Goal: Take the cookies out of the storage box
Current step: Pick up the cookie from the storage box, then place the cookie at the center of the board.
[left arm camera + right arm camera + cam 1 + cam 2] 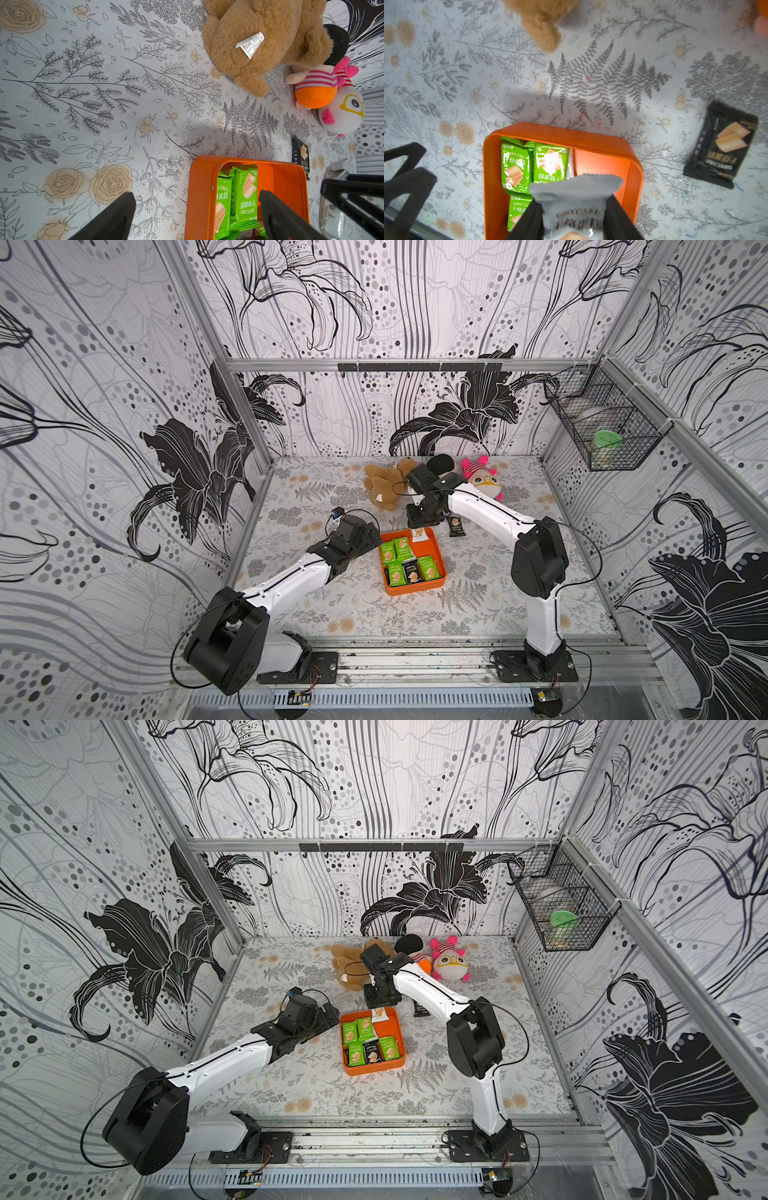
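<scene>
The orange storage box (415,591) (374,1070) sits mid-table with several green cookies (401,549) (365,1029) and a black one inside. My right gripper (419,530) (573,201) is shut on a white cookie packet (577,187) (419,535), held just over the box's far end (560,131). One black cookie packet (456,526) (724,143) lies on the table beyond the box. My left gripper (373,538) (196,194) is open at the box's left side. One finger is over the green packets (245,191), the other over the table outside the wall (199,197).
A brown teddy (384,487) and a pink-and-white plush (484,481) lie at the back of the table, just behind the right arm. A black wire basket (602,423) hangs on the right wall. Enclosure walls ring the table.
</scene>
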Controlling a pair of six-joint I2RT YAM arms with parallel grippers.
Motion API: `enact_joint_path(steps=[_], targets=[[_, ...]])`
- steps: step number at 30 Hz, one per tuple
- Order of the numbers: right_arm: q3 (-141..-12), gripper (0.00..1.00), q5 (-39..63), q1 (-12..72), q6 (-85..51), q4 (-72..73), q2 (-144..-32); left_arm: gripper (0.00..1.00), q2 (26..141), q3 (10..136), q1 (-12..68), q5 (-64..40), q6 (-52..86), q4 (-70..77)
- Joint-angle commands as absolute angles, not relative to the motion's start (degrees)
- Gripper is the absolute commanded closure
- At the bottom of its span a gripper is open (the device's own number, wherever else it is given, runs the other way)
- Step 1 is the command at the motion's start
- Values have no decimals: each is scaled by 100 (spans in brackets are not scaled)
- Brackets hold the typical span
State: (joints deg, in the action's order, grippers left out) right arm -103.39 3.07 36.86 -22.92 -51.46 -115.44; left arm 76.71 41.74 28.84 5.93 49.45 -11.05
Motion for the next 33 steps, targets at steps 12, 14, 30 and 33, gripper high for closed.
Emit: enact_joint_path(steps=[12,14,30,33], targets=[[-9590,62,-219,1981,-1396,-5048,-11221,3,7885,4367,2875,444,5023,-758],[-9571,62,-350,1829,-1290,-5029,-11308,3,7923,4418,2876,439,5018,-776],[-10136,62,-627,1416,-493,-4957,-12436,3,7807,4338,2874,639,5045,-845],[-10156,62,-627,1365,-466,-4974,-12528,3,7787,4324,2881,684,5036,-857]])
